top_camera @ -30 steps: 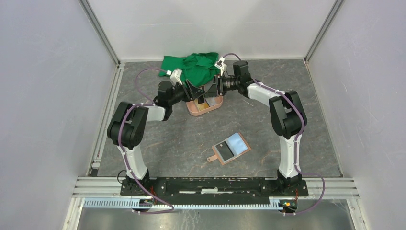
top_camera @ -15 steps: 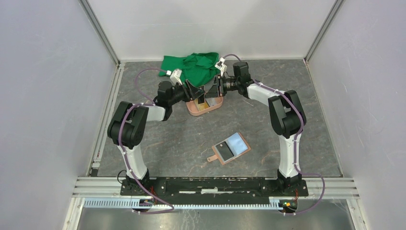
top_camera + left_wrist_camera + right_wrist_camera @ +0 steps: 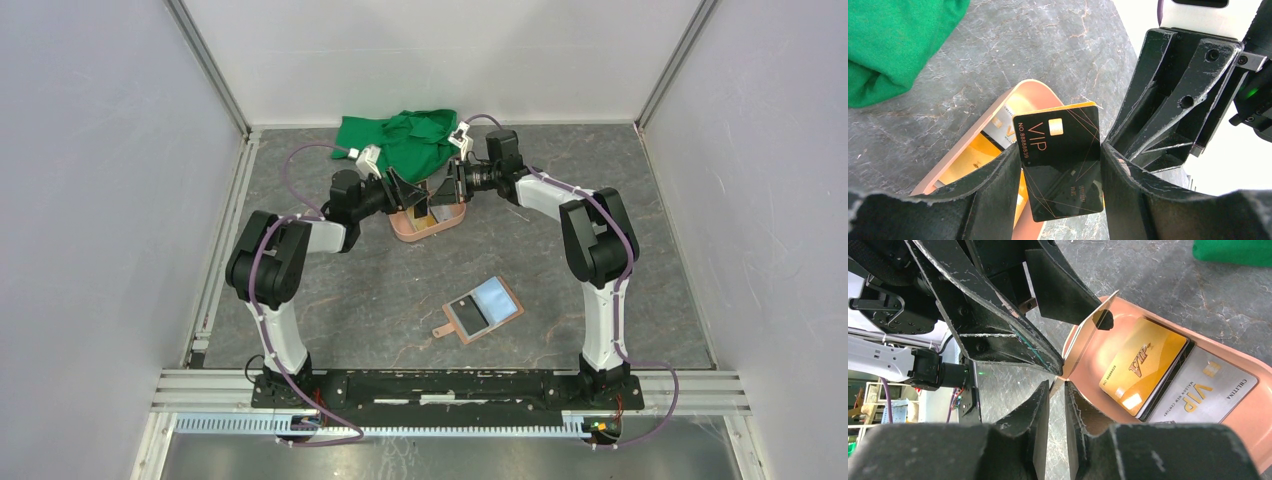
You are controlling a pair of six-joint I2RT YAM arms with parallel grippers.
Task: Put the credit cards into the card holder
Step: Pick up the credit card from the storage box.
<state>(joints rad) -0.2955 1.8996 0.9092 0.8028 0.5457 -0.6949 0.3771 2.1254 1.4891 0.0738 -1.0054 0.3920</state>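
A black credit card [image 3: 1060, 160] marked VIP stands on edge above the salmon-pink tray [image 3: 973, 150], and my left gripper [image 3: 1059, 146] is shut on it across its width. In the right wrist view this card [image 3: 1093, 325] shows edge-on, its lower end between the tips of my right gripper [image 3: 1057, 385], whose jaws stand a narrow gap apart. A gold card [image 3: 1143, 365] and a silver card [image 3: 1205, 390] lie in the tray. The tan card holder [image 3: 482, 308] lies open nearer the arms' bases, with a light blue card [image 3: 495, 295] and a dark card [image 3: 465, 312] on it.
A crumpled green cloth [image 3: 400, 135] lies at the back, just behind the tray [image 3: 425, 225]. Both arms meet over the tray, their fingers close together. White walls and metal rails enclose the grey stone-patterned table.
My right gripper's jaws have narrowed around the lower edge of the black card. Both arms have barely moved, and the left grip on the card is unchanged.
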